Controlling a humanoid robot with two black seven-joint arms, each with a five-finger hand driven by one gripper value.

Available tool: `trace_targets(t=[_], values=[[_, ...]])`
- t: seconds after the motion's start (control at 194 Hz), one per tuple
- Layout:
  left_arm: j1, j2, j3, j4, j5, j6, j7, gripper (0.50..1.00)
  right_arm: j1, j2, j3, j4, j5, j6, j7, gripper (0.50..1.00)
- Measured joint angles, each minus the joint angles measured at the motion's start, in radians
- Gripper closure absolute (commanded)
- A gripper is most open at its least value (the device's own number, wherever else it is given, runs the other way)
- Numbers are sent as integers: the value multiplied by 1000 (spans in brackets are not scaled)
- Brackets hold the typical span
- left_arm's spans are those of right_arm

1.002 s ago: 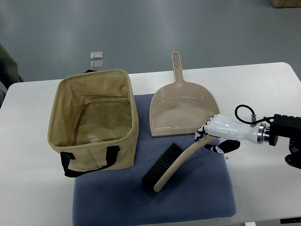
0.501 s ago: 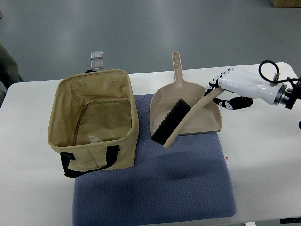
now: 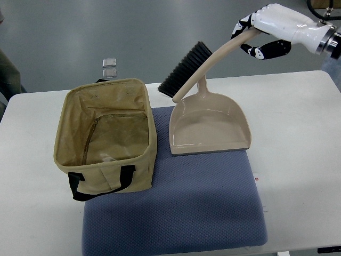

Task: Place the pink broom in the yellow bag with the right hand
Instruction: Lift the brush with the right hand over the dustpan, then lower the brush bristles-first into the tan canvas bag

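I'm looking down on a white tabletop with a blue-grey textured mat spread across its near half. On the mat's left side sits the open-topped yellow-tan fabric bag with black strap handles, its mouth gaping upward and nothing visible over it. To its right, partly on the mat, lies a beige plastic dustpan with its handle pointing away from me.

My white-shelled right hand is up near the top right corner, its black-padded fingers wrapped around the end of the pinkish-beige broom with a curved handle and black bristles. The broom hangs in the air, head slanting down and left, bristles above the far table edge between the bag's far right corner and the dustpan handle. It touches neither.

My worry is the grip: I'm holding only the handle's tip, so the long broom could pivot or slip as I swing left. The head could also catch the bag's soft rim and fold or drag the bag instead of dropping in.

Two small clear squares lie on the floor beyond the table.
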State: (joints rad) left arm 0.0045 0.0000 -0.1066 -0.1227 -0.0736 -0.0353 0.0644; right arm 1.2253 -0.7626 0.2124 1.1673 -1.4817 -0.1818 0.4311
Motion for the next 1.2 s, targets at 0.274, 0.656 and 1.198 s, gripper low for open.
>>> trace_targets(t=[0.274,0.656,1.198], values=[[0,0,0,0,0,0,0,500,97,154,-1,-26,-19,2,-9,1000],[0,0,0,0,0,0,0,500,110,426,-3,-132,-120,-11,-8,1000],[0,0,0,0,0,0,0,500,6,495,-17,-138,-204,-52,-2,709]])
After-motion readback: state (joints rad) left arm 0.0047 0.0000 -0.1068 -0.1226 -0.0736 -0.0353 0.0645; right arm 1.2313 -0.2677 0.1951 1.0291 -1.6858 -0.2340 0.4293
